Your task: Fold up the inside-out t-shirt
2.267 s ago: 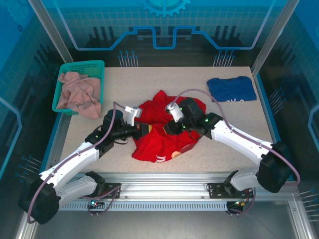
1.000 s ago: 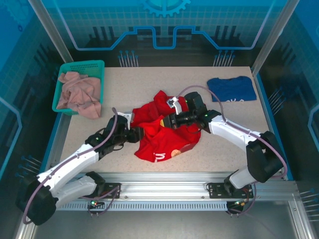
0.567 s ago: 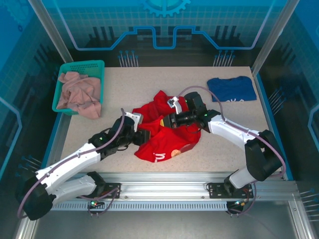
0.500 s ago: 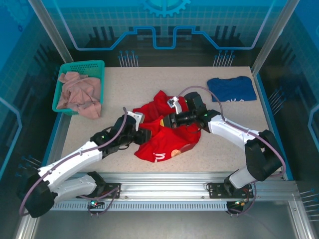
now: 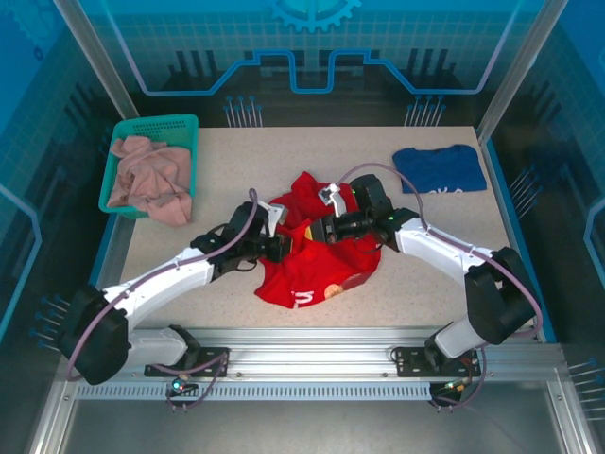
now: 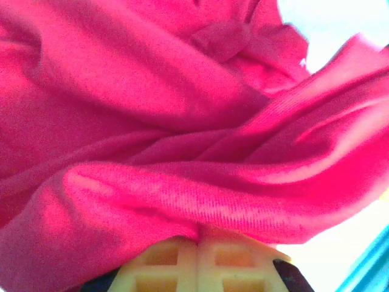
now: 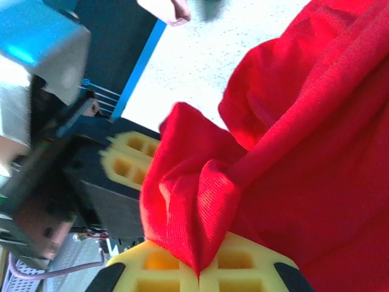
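The bright red t-shirt (image 5: 321,260) lies crumpled in the middle of the table, part of its white and orange print facing up near the front. My left gripper (image 5: 287,246) is at the shirt's left side, shut on a fold of red cloth (image 6: 200,201). My right gripper (image 5: 319,230) is close by at the shirt's upper middle, shut on a pinched ridge of the cloth (image 7: 200,207). In the right wrist view the left gripper's yellow fingers (image 7: 130,155) sit just beyond that ridge. The two grippers are nearly touching.
A green basket (image 5: 123,142) at the back left holds a pinkish-beige garment (image 5: 146,180). A dark blue t-shirt (image 5: 440,168) lies flat at the back right. Bare tabletop (image 5: 255,156) stretches behind the red shirt and along the front edge.
My left gripper has moved right and back into the shirt, closing in on the right gripper. The right gripper has moved only a little over the last second, after shifting back and left earlier.
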{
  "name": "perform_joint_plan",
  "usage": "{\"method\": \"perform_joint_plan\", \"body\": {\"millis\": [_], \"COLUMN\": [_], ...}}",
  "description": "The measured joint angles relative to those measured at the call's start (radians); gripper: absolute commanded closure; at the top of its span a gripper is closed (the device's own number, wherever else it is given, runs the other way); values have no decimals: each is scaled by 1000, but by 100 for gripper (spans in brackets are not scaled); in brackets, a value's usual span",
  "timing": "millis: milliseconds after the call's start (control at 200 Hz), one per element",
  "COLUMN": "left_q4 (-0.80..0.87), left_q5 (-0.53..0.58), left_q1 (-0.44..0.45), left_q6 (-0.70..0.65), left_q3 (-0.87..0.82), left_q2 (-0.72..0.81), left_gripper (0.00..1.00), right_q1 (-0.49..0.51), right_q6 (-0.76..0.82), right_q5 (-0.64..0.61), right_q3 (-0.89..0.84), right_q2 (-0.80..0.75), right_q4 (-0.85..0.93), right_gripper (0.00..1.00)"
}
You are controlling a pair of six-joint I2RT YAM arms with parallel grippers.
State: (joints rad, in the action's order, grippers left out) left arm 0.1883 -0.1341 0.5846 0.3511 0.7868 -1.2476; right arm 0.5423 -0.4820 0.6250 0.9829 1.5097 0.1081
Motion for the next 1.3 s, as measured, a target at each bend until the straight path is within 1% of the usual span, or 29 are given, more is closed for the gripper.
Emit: {"method": "perform_joint_plan", "body": {"millis": [25, 50, 125, 180, 270, 360, 460, 565, 640, 700, 805, 900, 990, 1045, 1125, 1160, 1180, 1205, 1225, 1300], "left_q4": [-13, -21, -54, -82, -129, -164, -198, -232, -245, -258, -288, -298, -302, -303, -303, -303, -303, -303, -303, -299], "left_q5": [-32, -60, -164, -237, -329, -385, -418, -438, -444, -451, -459, -467, -473, -475, -477, -477, -477, -477, -477, -473], "left_q1": [-11, -21, -53, -73, -96, -106, -108, -109, -110, -111, -111, -111, -111, -111, -111, -111, -111, -111, -111, -111], "left_q6": [5, 11, 39, 71, 124, 174, 203, 225, 229, 232, 243, 246, 246, 246, 246, 246, 246, 246, 246, 245], "left_q3": [-3, -6, -20, -36, -67, -93, -117, -143, -154, -159, -168, -169, -169, -169, -169, -169, -169, -170, -171, -175], "left_q2": [12, 26, 74, 114, 170, 212, 238, 245, 245, 245, 249, 252, 254, 254, 254, 255, 255, 256, 257, 264], "left_gripper": [100, 100, 100, 100, 100, 100, 100, 100, 100, 100, 100, 100, 100, 100, 100, 100, 100, 100, 100, 100], "right_q1": [0, 0, 8, 18, 46, 79, 109, 140, 166, 177, 180, 184, 185, 185, 185, 185, 185, 186, 186, 186], "right_q6": [17, 38, 95, 132, 193, 246, 294, 335, 345, 342, 322, 299, 275, 267, 248, 243, 242, 238, 237, 229], "right_q5": [-19, -39, -122, -200, -333, -470, -563, -572, -541, -511, -475, -470, -476, -480, -477, -474, -474, -471, -467, -455], "right_q3": [6, 13, 53, 94, 157, 179, 152, 94, 48, 19, -29, -67, -73, -73, -71, -68, -65, -60, -55, -39], "right_q2": [0, 0, 0, 0, -1, -22, -92, -203, -268, -284, -260, -227, -184, -159, -109, -85, -71, -52, -34, 7], "right_q4": [24, 44, 125, 179, 244, 291, 328, 334, 315, 288, 229, 185, 148, 113, 60, 39, 27, 16, 3, -22], "right_gripper": [100, 97, 87, 77, 65, 61, 59, 59, 58, 57, 53, 50, 47, 44, 41, 42, 44, 50, 56, 86]}}
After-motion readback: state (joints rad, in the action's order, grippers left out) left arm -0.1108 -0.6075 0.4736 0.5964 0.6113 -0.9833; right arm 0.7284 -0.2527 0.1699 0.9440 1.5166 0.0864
